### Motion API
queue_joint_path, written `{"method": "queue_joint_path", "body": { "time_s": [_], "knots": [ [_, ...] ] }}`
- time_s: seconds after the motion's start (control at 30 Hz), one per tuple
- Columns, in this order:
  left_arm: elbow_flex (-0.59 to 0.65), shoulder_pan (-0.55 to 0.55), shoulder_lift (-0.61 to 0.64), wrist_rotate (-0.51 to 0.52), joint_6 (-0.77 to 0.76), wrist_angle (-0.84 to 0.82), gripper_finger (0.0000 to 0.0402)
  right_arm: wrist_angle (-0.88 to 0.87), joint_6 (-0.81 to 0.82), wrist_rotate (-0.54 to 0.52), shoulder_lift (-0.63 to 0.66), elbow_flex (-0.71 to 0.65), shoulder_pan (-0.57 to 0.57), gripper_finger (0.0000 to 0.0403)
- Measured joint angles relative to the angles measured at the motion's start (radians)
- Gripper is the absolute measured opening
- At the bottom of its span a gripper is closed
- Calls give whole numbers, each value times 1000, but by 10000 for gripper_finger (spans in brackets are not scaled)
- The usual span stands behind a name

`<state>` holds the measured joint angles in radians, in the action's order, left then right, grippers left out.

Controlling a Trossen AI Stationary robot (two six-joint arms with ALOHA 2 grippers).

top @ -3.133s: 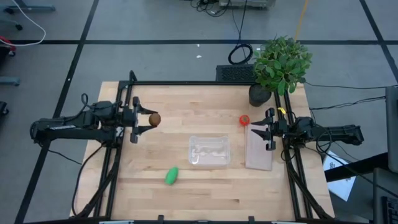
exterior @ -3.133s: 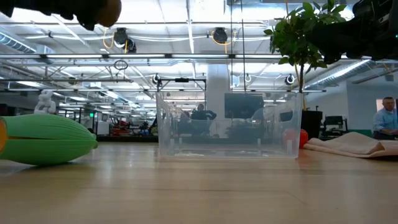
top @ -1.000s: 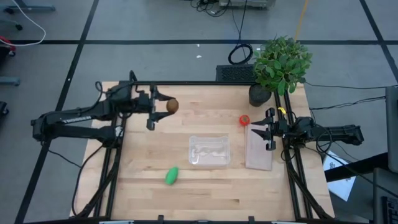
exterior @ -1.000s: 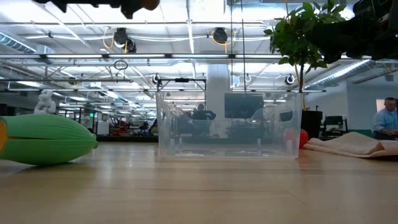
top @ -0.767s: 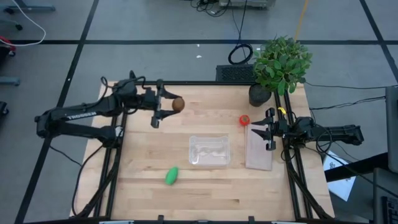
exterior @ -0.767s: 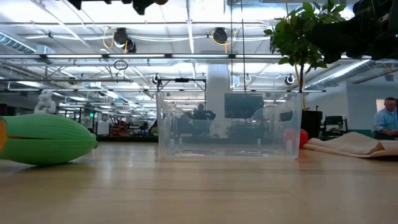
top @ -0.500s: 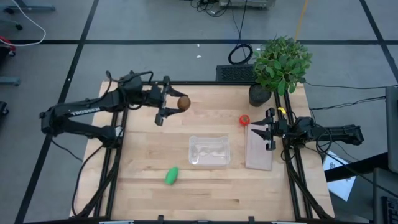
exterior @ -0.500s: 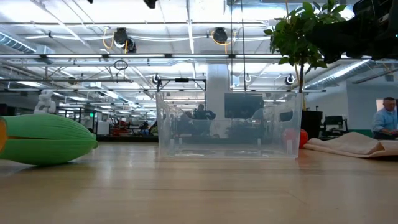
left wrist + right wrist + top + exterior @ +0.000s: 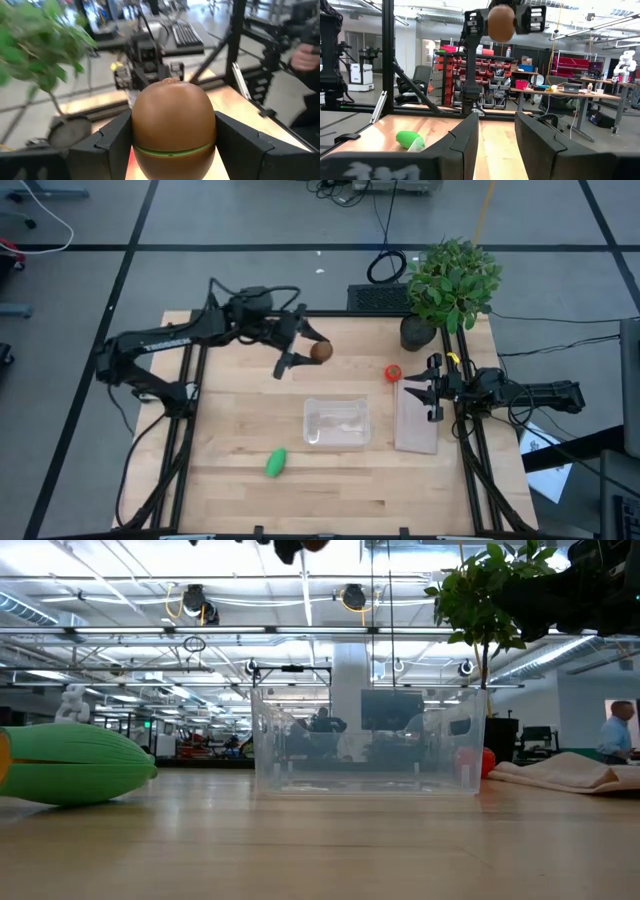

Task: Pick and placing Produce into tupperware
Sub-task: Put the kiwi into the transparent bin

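Brown kiwi-like ball (image 9: pixel 320 351) looks like light, hard, slick plastic, so the left gripper (image 9: pixel 303 350) pinching it across its widest middle above the table, short of the tupperware (image 9: pixel 337 423), seems right, while the right gripper (image 9: pixel 427 389) waits parted near the table's right edge.

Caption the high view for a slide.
Left gripper carries the kiwi toward the empty tupperware.
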<state>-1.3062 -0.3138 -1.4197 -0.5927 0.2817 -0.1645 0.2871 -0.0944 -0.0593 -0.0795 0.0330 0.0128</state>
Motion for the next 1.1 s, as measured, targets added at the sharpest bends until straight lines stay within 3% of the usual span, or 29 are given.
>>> {"method": "queue_joint_path", "body": {
  "time_s": [0.23,0.77,1.1],
  "knots": [
    [-63,10,-122,-13,18,-83,239,0,0,0,0,0,0,121],
    [-67,92,-352,-11,72,-163,239,0,0,0,0,0,0,121],
    [-67,128,-429,21,118,-247,239,0,0,0,0,0,0,121]
  ]
}}
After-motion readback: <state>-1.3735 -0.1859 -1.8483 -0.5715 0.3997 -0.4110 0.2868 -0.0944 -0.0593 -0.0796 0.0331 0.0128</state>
